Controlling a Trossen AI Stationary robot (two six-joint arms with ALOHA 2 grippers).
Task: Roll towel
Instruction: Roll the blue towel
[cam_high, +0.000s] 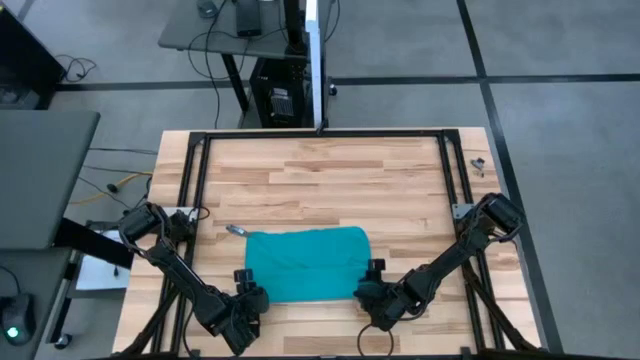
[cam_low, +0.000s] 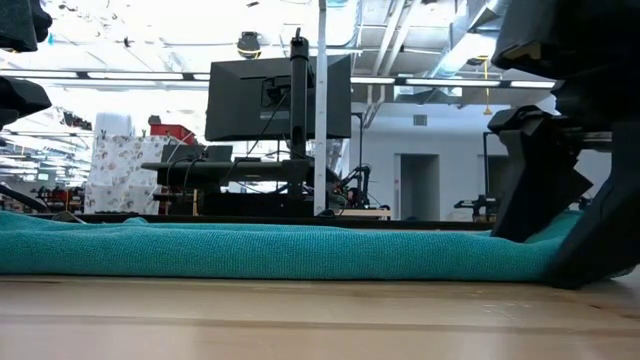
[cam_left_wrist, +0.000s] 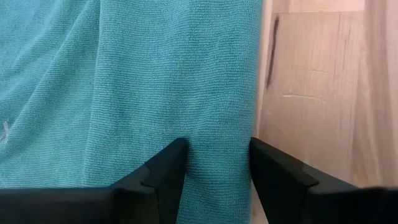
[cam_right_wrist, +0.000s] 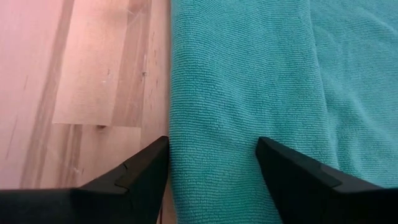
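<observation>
Towel: teal cloth lying flat on the bench, in the lower middle of the high view; a rough rectangle with rounded upper corners and soft folds across it.
Towel texture: fine ribbed weave, plain colour; in the low view it runs as a low, slightly puffed band across the frame, nearest the camera.
Towel edges: in the left wrist view one long edge runs straight beside bare wood; in the right wrist view the edge is a thick rounded fold.
Left gripper: at the towel's lower left corner in the high view; fingers spread, set down astride the towel's edge strip, not pinching it.
Right gripper: at the towel's lower right corner; fingers spread wide over the folded edge; in the low view it stands as a dark block at the right end of the cloth.
Bench: light wooden planks, butcher-block pattern, with a black metal frame around the rim.
Small object: a grey bit on the wood just beside the towel's upper left corner; what it is cannot be told.
Containers: cannot tell of any on the bench.
Behind: a monitor on a stand beyond the bench.
</observation>
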